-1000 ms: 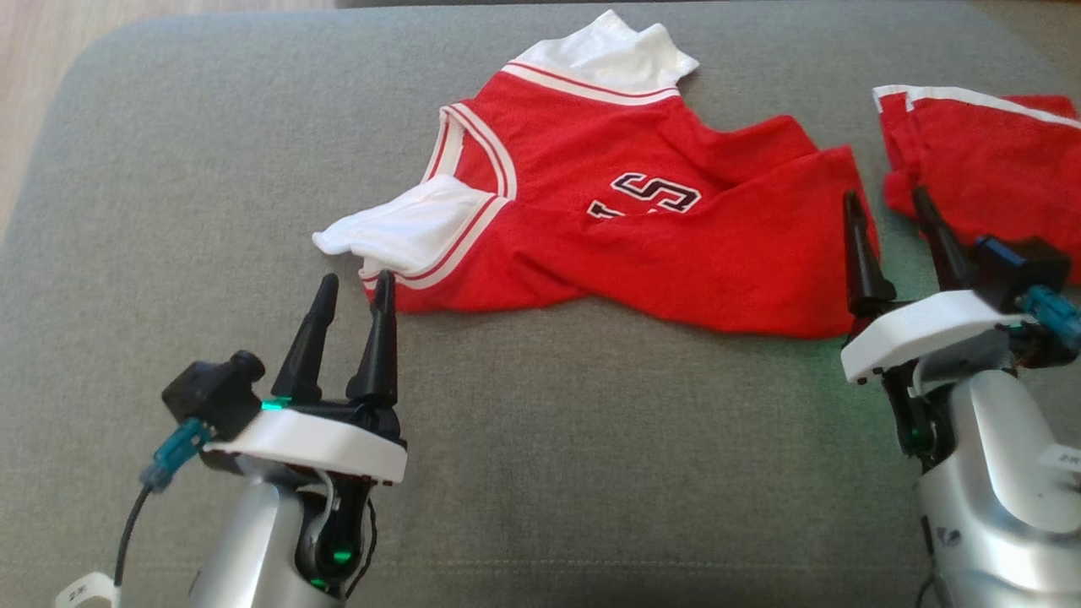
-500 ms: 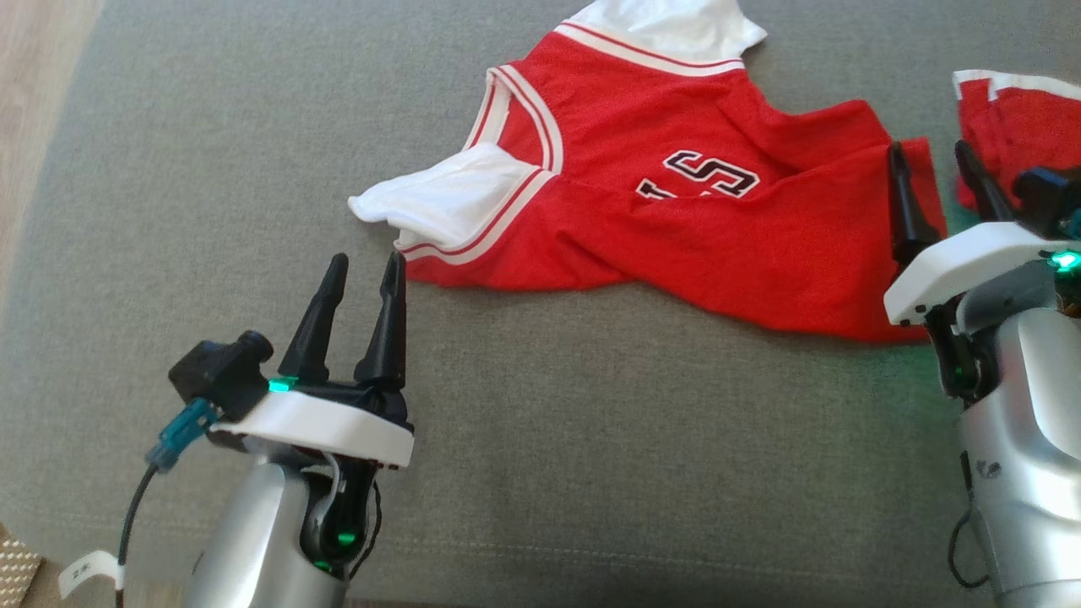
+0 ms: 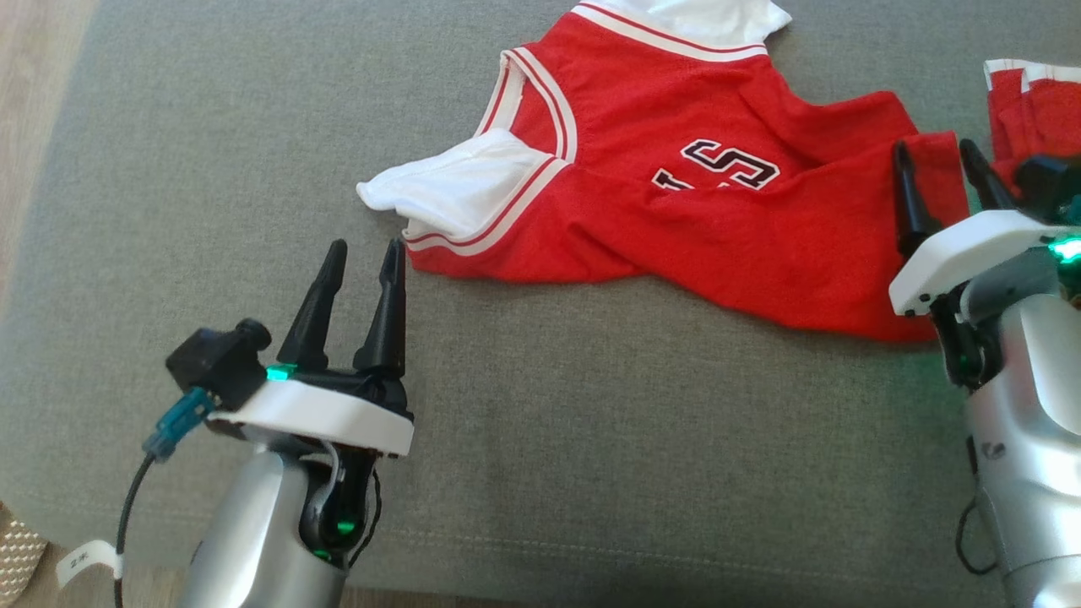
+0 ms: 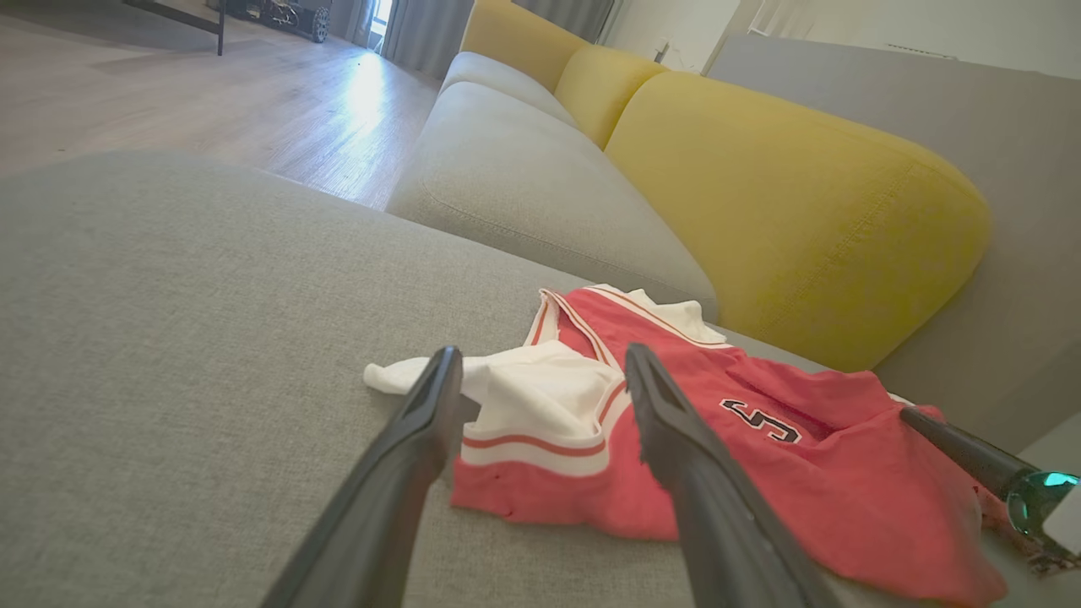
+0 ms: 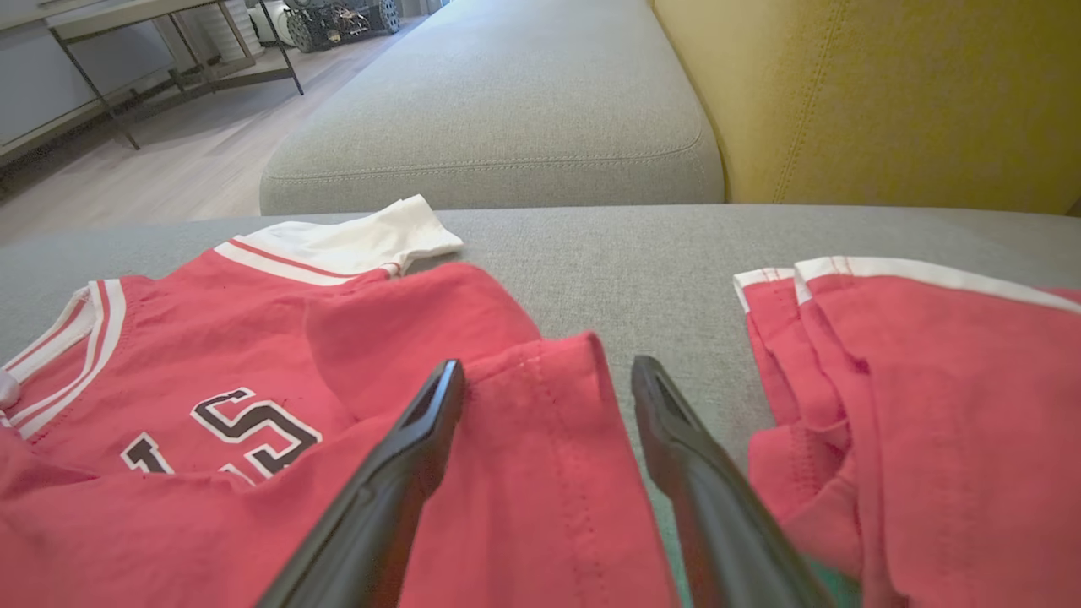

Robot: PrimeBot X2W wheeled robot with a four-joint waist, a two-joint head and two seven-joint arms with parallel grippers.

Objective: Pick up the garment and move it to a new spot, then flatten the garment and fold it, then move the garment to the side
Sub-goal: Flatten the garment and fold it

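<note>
A red jersey, the garment (image 3: pixel 676 211), lies crumpled on the grey sofa seat (image 3: pixel 591 422), with white sleeves and a dark number on its chest. My left gripper (image 3: pixel 365 247) stands open, its fingertips just short of the white sleeve's striped hem. The left wrist view has the garment (image 4: pixel 760 456) right beyond the open left gripper (image 4: pixel 542 355). Over the jersey's bottom hem at the right, my right gripper (image 3: pixel 935 148) is open. In the right wrist view the open right gripper (image 5: pixel 549 367) straddles the hem corner of the garment (image 5: pixel 253 380). Neither holds anything.
A second red piece with white trim (image 3: pixel 1026 101) lies just right of the jersey, also in the right wrist view (image 5: pixel 929 380). Yellow back cushions (image 4: pixel 802 211) rise behind the seat. Wooden floor (image 3: pixel 34 84) runs past the seat's left edge.
The head camera has shifted, so the jersey sits higher and further right in the picture. Both grippers stay open at the same ends of the jersey.
</note>
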